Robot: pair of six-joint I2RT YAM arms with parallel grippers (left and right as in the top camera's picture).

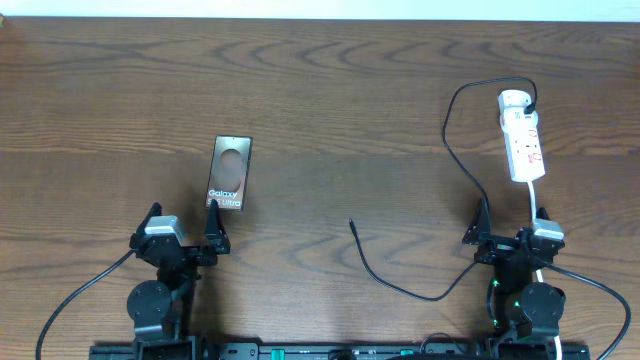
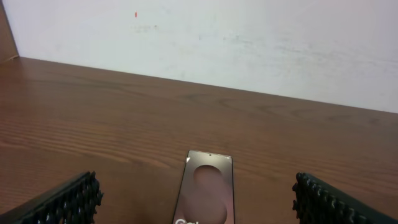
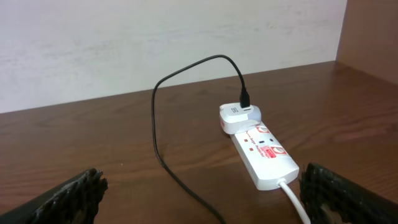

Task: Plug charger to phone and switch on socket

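The phone (image 1: 230, 172) lies flat on the table, its lettered end toward my left gripper (image 1: 183, 222). That gripper is open just short of it, and the left wrist view shows the phone (image 2: 206, 190) between and beyond the two fingers. The charger (image 1: 447, 148) runs from a white adapter (image 3: 236, 116) plugged into the socket (image 1: 522, 135). It loops left, then down, and its plug tip (image 1: 352, 224) lies loose mid-table. My right gripper (image 1: 512, 222) is open, near the socket's (image 3: 264, 152) close end, with the charger cable (image 3: 155, 124) passing under it.
The socket's white cord (image 3: 295, 199) runs back past my right finger (image 3: 329, 193) to the base. Black robot cables (image 1: 85, 290) trail from both bases along the front edge. A pale wall (image 2: 249, 43) borders the table's far side.
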